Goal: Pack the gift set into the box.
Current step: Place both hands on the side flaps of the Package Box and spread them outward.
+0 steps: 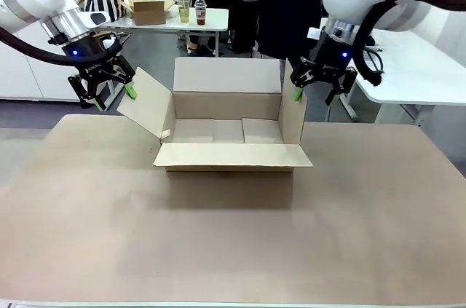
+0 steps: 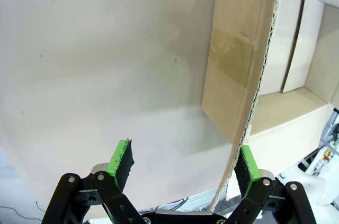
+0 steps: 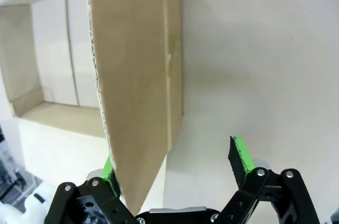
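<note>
Holding box (image 1: 227, 133) open: left gripper (image 1: 114, 97) and right gripper (image 1: 313, 95), jaws apart, straddle side flaps (image 1: 145, 102); press outward evenly, without creasing.

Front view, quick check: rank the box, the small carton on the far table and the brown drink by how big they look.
1. box, largest
2. small carton
3. brown drink, smallest
The last two stand farther off, so real sizes stay unsure.

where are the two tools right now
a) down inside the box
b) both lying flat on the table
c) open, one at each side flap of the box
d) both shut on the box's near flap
c: the left tool and right tool are open, each straddling a side flap of the box.
</note>
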`<state>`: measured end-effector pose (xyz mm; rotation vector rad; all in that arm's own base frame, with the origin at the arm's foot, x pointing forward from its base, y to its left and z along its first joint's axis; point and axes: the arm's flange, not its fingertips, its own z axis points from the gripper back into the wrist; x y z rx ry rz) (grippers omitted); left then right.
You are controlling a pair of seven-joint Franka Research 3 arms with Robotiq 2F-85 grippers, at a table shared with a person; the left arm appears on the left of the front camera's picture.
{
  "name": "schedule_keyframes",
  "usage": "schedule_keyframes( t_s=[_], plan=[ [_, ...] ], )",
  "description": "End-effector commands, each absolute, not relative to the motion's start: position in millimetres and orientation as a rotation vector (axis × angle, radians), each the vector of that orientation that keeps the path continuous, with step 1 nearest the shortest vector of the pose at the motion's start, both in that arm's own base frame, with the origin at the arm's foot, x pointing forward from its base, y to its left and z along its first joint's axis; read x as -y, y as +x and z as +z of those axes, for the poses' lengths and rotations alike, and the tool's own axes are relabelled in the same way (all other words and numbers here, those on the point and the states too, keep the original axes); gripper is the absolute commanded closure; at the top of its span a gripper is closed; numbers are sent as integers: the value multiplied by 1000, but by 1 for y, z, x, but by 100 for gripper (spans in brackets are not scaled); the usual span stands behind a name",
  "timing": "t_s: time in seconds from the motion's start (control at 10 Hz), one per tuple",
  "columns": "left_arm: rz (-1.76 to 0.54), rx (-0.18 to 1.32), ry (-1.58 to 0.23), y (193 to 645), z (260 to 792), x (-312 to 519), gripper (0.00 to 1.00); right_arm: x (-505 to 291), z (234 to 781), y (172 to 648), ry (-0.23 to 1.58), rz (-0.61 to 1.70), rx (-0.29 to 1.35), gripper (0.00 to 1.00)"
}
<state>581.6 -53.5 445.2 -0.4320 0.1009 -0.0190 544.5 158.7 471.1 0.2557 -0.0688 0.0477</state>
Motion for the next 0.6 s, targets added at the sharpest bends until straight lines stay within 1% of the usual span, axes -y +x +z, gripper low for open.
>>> schedule_keyframes(
  t_s=[0.0, 0.3, 0.5],
  plan=[
    [-3, -97, -413, 580, 447, 54, 0, -132, 465, 533, 387, 90, 109, 0],
    [-3, -97, -413, 580, 447, 54, 0, -99, 455, 538, 447, 60, 148, 0],
    [-3, -97, -413, 580, 447, 54, 0, -83, 437, 544, 471, 45, 159, 0]
  ],
)
